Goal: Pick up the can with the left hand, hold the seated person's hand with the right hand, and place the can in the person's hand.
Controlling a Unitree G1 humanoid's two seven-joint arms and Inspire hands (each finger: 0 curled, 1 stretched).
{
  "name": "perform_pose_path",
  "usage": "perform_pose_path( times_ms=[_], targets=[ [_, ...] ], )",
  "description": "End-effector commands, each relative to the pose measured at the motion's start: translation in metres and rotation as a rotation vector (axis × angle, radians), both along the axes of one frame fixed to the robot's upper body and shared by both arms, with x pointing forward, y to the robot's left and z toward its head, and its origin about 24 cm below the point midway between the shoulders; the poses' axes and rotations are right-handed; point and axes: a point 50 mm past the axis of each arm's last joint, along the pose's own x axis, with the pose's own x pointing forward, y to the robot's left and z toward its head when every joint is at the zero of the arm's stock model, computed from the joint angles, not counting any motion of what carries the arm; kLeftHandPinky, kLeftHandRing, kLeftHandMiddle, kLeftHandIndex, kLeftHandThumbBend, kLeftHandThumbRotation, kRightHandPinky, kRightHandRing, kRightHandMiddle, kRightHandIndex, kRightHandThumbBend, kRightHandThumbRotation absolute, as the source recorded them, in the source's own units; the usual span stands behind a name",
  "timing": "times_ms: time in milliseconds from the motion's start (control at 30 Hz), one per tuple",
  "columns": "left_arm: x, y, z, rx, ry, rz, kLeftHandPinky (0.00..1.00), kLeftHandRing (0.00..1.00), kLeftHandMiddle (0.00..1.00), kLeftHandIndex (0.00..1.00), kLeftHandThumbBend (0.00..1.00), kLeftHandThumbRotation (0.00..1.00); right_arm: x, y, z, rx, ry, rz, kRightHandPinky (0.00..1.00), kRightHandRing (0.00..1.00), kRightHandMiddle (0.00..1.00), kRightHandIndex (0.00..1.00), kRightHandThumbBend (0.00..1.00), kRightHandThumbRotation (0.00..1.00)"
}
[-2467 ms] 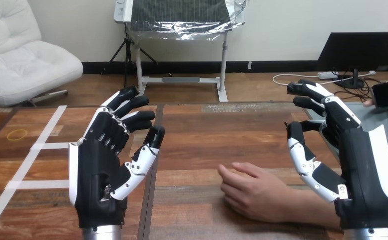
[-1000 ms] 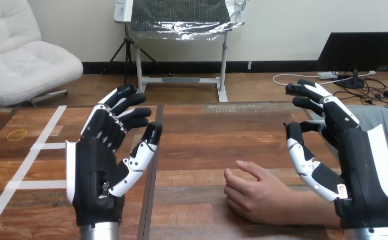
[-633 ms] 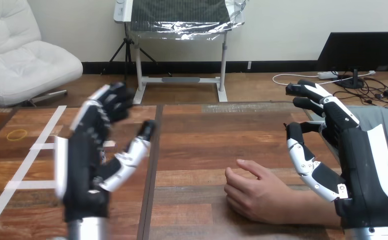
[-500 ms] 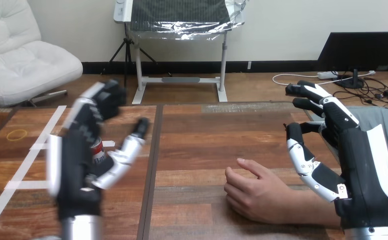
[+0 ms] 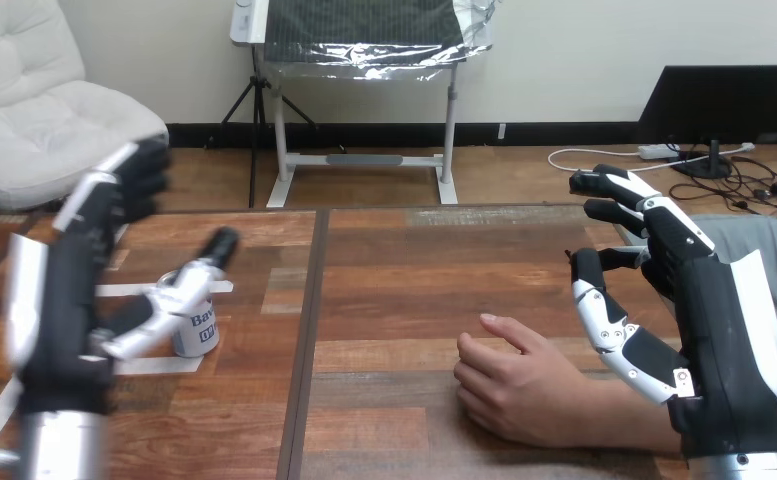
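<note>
The left hand (image 5: 59, 300) is raised over the left part of the bench, its fingers straight and spread upward and its thumb reaching out to the right, clasping nothing. Just behind that thumb stands the small white cylindrical metal can with blue print (image 5: 200, 335), upright on the brown wooden plank bench (image 5: 414, 270). Its upper part is crossed by the thumb, and whether the two touch cannot be told. The can sits by a strip of white tape (image 5: 124, 290) stuck across the planks.

The right hand (image 5: 724, 330) is held up at the right side, fingers loosely extended and apart, thumb angled toward the middle, empty. Just left of its thumb, the person's hand (image 5: 519, 390) lies palm down on the bench with its fingers loosely curled. The person's wrist runs below the robot's thumb; contact between them cannot be made out. The can is well apart from the person's hand.
</note>
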Motion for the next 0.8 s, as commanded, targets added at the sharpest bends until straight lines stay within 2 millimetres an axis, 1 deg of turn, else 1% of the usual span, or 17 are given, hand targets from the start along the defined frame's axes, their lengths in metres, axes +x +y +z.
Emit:
perform_pose_path(
  times_ms=[0,133,167,267,300,333,367,467,767],
  targets=[
    [0.012,0.006,0.030,0.103,-0.079,-0.014,0.79,0.81,0.82,0.81,0.74,0.28,0.007,0.003,0.021,-0.009,-0.102,0.025,0.59,0.81,0.88,0.77,0.24,0.00],
    [0.018,0.014,0.032,0.152,-0.048,0.009,0.79,0.82,0.83,0.81,0.77,0.32,0.008,0.003,0.021,-0.009,-0.102,0.026,0.59,0.82,0.89,0.77,0.24,0.00],
    [0.021,0.016,0.032,0.169,-0.033,0.023,0.80,0.82,0.83,0.81,0.78,0.35,0.008,0.003,0.021,-0.009,-0.103,0.028,0.60,0.82,0.89,0.77,0.24,0.00],
    [0.026,0.020,0.032,0.206,-0.003,0.051,0.80,0.82,0.83,0.82,0.80,0.39,0.009,0.003,0.021,-0.008,-0.104,0.030,0.60,0.82,0.89,0.78,0.24,0.00],
    [0.028,0.021,0.033,0.217,0.006,0.058,0.81,0.82,0.83,0.82,0.81,0.41,0.009,0.004,0.021,-0.008,-0.104,0.030,0.60,0.82,0.89,0.78,0.24,0.00],
    [0.032,0.022,0.032,0.238,0.020,0.068,0.82,0.83,0.83,0.82,0.83,0.46,0.009,0.004,0.021,-0.008,-0.104,0.031,0.60,0.82,0.89,0.78,0.24,0.00],
    [0.034,0.023,0.033,0.253,0.028,0.075,0.82,0.83,0.83,0.82,0.83,0.46,0.009,0.004,0.021,-0.008,-0.104,0.032,0.60,0.82,0.89,0.78,0.24,0.00],
    [0.040,0.026,0.032,0.291,0.050,0.091,0.81,0.82,0.83,0.82,0.86,0.54,0.009,0.004,0.021,-0.010,-0.105,0.032,0.60,0.82,0.89,0.78,0.24,0.00],
    [0.057,0.031,0.029,0.428,0.123,0.090,0.79,0.82,0.84,0.85,0.91,0.65,0.010,0.003,0.022,-0.021,-0.108,0.030,0.60,0.82,0.89,0.78,0.24,0.00]
  ],
)
